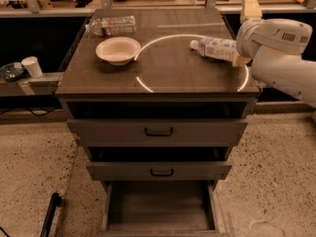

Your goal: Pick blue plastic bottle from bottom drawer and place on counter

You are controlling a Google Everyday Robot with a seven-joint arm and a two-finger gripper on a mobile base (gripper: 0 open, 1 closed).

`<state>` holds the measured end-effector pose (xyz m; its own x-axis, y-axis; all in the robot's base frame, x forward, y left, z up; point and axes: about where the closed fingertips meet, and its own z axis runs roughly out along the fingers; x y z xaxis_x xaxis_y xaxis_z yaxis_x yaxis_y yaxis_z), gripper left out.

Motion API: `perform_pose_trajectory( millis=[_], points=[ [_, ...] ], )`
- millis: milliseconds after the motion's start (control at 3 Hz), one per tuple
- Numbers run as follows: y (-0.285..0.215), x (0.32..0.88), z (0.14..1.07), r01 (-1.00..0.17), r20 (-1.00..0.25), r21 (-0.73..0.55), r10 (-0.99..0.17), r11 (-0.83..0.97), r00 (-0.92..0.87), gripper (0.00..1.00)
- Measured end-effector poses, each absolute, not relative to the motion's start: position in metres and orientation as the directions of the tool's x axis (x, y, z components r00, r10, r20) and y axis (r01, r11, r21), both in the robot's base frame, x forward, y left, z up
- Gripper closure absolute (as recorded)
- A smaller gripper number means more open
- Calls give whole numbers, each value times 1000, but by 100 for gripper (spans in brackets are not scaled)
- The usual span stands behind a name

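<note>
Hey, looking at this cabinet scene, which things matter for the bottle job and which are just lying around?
Job: blue plastic bottle, on its side at the right of the counter; gripper at the bottle's base end; bottom drawer, open.
Lying about: clear water bottle, white bowl, paper cup left of the cabinet.

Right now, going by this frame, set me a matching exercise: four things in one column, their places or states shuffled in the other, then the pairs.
1. blue plastic bottle
2. clear water bottle
3. white bowl
4. bottom drawer

A. pulled open
B. back left corner of the counter
C. right side of the counter, cap pointing left, at the gripper
D. left side of the counter, beside the white arc

Pairs: 1-C, 2-B, 3-D, 4-A.
</note>
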<state>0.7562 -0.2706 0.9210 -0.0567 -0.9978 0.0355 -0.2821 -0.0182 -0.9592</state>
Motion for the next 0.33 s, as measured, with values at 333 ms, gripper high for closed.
perform_pose_trajectory(
  millis=[333],
  points=[
    [-271,756,921,-282,36,-959,-998,-18,-57,0]
  ],
)
